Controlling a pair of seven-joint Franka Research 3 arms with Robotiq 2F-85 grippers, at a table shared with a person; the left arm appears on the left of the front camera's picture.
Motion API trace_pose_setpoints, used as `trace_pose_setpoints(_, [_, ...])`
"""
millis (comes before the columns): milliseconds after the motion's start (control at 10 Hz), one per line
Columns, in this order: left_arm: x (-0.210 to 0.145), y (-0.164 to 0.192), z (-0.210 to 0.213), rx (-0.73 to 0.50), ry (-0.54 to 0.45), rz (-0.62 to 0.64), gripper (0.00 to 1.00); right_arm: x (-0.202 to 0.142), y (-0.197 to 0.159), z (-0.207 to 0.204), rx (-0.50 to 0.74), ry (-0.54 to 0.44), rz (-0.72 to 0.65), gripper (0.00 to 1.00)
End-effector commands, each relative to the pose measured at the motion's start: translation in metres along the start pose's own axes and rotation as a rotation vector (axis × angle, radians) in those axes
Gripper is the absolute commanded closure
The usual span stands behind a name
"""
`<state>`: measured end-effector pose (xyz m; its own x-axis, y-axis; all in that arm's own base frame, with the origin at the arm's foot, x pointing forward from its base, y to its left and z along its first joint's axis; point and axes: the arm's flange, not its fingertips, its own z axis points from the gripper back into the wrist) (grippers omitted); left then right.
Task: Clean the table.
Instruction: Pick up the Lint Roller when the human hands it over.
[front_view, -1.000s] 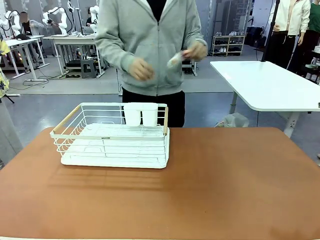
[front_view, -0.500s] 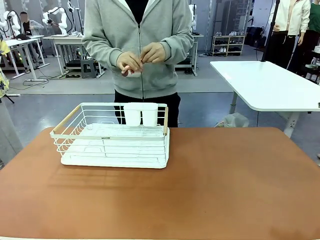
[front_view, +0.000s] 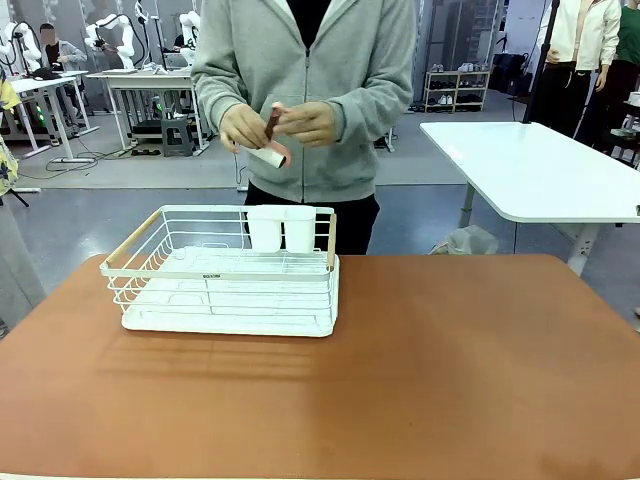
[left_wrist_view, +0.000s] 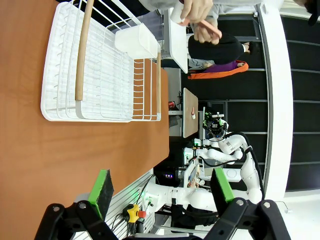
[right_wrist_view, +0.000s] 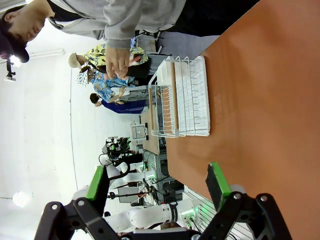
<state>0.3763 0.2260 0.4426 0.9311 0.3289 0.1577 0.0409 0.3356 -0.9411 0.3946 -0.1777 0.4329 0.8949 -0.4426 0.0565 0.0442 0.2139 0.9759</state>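
The left end effector (left_wrist_view: 161, 180) and right end effector (right_wrist_view: 155, 175) are spread wide (holding nothing). Behind the bench (front_view: 450, 380), a person's hands (front_view: 312, 122) hold a pink thing (front_view: 270, 150).

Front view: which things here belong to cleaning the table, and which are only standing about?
Belong to the job:
- table
- white wire rack, standing on it
- left gripper and right gripper, both open
- probably the small pink-and-white object in the person's hands

Only standing about:
- white table, beyond on the right
- shelf unit, far back
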Motion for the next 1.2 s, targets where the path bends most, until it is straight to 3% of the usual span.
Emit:
trace_pose_setpoints(0, [-0.0012,-0.0001,0.0026,0.006,0.002,-0.001,0.0,-0.004,0.0034,0.0002,0.008,-0.006,0.002,0.0])
trace_pose_setpoints(1100, [-0.0012,-0.0001,0.0026,0.006,0.002,-0.001,0.0,-0.004,0.0034,0.0002,0.008,-0.006,0.002,0.0])
